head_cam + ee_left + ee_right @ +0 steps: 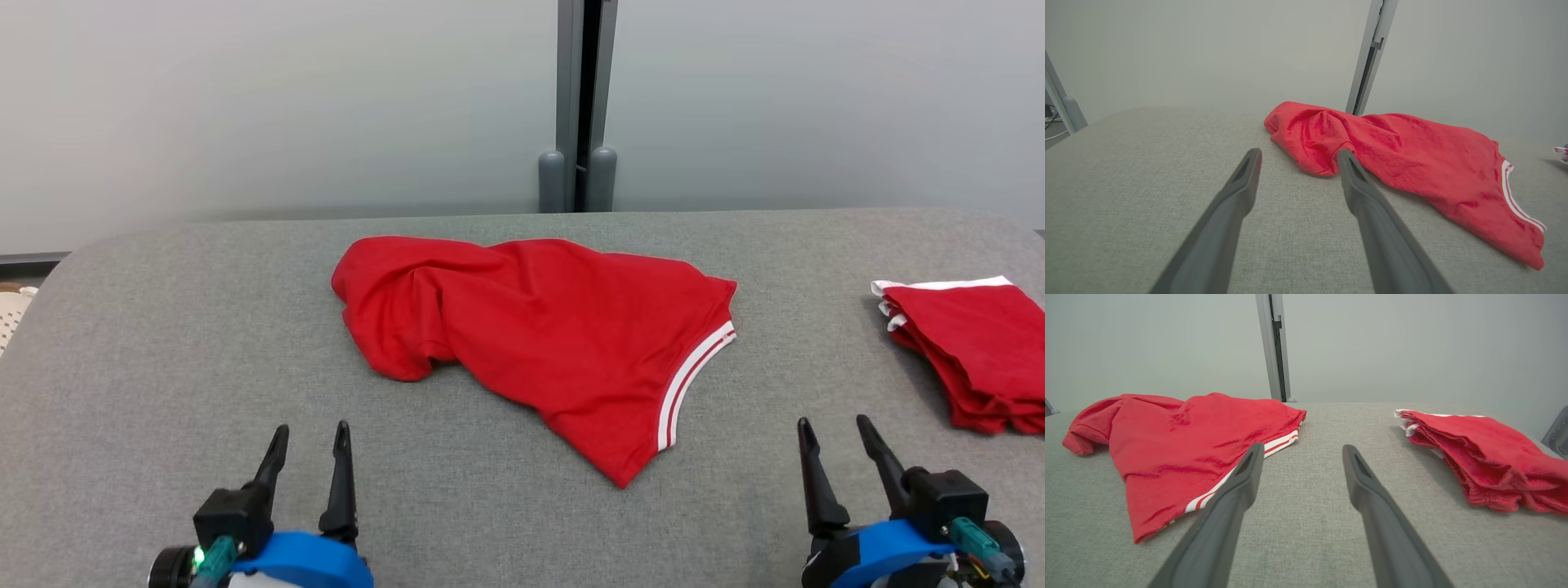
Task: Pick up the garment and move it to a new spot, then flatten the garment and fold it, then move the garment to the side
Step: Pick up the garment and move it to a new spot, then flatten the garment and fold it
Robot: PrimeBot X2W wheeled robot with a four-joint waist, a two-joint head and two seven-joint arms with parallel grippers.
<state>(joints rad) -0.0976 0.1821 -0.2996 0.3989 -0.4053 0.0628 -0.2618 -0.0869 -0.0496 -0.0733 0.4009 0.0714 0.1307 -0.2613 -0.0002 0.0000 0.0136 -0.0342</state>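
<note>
Broadly, the grey cloth-covered counter (163,351) spreads wide ahead of the left hand (312,427) and the right hand (833,420). It ends at a pale wall (286,106) beyond their fingertips and rounds off at a corner out past the left hand. The red garment (539,335) lies crumpled on it, ahead of both hands and between their lines of reach, touching neither. It looks like a light, soft, limp knit. It should sag and stretch from any single pinch rather than hold its shape, and the counter's fabric will likely drag on it, so lifting beats sliding. Two holds spaced apart, one per hand, seem wisest.

A folded stack (971,351) of similar red cloth sits ahead and outward of the right hand, near the counter's edge on that side. That limits room there, and a swing of the garment could catch it. Open counter lies ahead and outward of the left hand, and in the strip just in front of both hands, which looks the freer ground for a new spot.

Both hands hover released, fingers spread, gripping nothing. The bunched end (392,302) lies nearest ahead of the left hand, thick enough to pinch. The striped hem (694,376) runs nearest the right hand and offers a firmer, flatter edge to take.
</note>
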